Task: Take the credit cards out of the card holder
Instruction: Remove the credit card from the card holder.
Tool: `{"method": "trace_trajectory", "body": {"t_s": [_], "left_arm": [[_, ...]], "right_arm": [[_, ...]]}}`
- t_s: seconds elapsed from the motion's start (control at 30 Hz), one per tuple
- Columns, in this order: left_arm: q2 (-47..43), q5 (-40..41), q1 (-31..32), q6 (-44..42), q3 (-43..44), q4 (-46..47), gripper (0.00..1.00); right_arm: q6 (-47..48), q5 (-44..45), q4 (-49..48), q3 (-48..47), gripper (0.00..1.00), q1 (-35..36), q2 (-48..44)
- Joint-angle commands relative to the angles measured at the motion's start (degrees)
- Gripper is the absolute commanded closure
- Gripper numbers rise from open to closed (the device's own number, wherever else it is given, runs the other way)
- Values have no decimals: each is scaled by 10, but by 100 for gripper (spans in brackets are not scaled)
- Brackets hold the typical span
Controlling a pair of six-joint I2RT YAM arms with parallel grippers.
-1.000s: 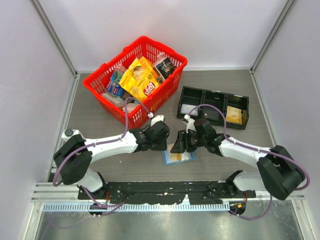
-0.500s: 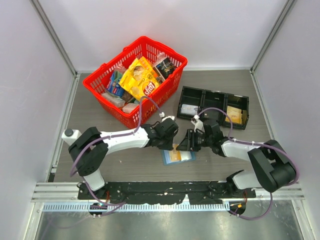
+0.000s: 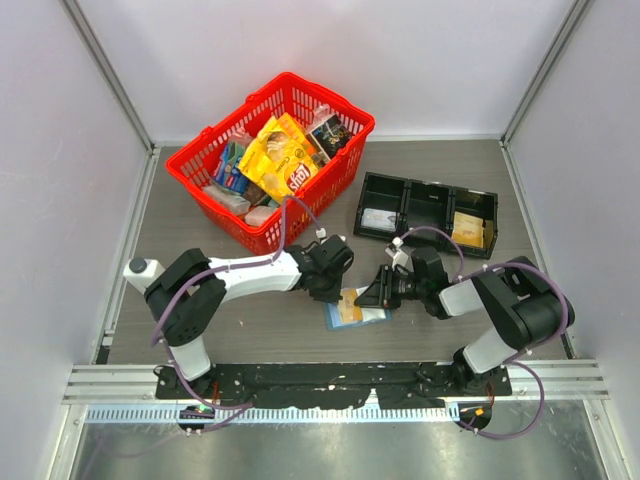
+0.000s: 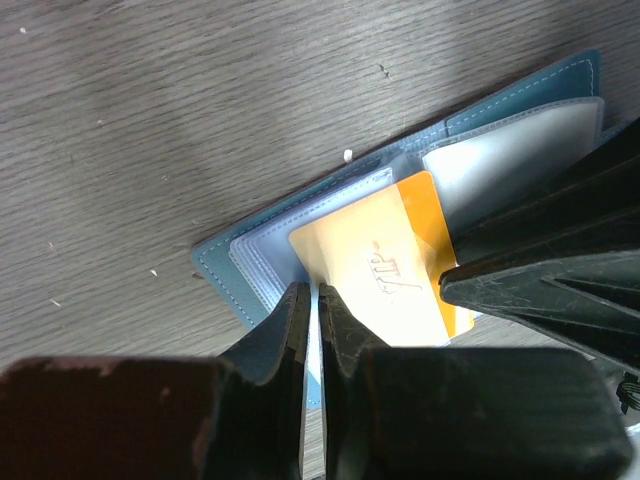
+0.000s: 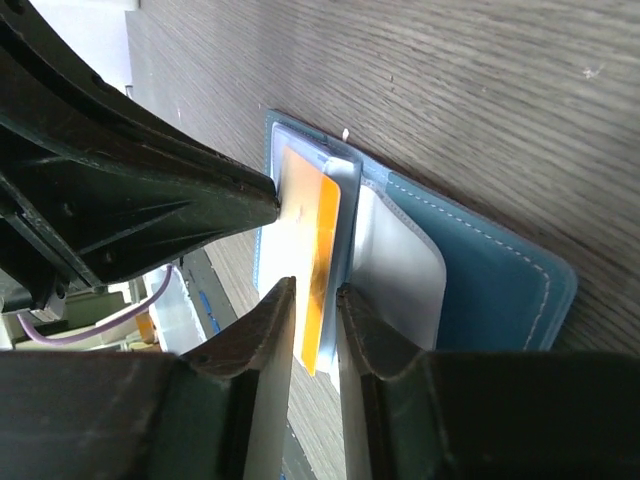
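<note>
Both arms reach low over the open wallet [image 4: 520, 95] mid-frame, left hand [image 4: 312, 292] nearly closed beside the orange card [image 4: 380, 260], right hand [image 5: 315, 290] narrow around its edge, grip unclear.

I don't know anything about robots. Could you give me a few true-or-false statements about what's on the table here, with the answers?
1. The blue wallet lies open on the table. True.
2. The red basket is empty. False: it is full of packets.
3. An orange card shows in the wallet. True.
4. The wallet sits inside the black tray. False: it lies on the bare table, nearer the arms than the tray.
5. Only one arm is at the wallet. False: the left gripper and the right gripper are both down at it.
</note>
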State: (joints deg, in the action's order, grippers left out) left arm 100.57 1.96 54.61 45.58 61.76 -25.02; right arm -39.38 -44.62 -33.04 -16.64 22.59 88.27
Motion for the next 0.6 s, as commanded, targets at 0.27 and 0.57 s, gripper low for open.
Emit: {"method": "trace_trajectory", "body": {"t_s": [0.27,0.57], "left_arm": [[12,-13,-11,-11,-13,2,92],[9,-10,-15,-12,-20,2,96]], "right_arm": [[-141,-70,-305,35,89,-7,119],[-243,-80,-519,73,99,-35,191]]}}
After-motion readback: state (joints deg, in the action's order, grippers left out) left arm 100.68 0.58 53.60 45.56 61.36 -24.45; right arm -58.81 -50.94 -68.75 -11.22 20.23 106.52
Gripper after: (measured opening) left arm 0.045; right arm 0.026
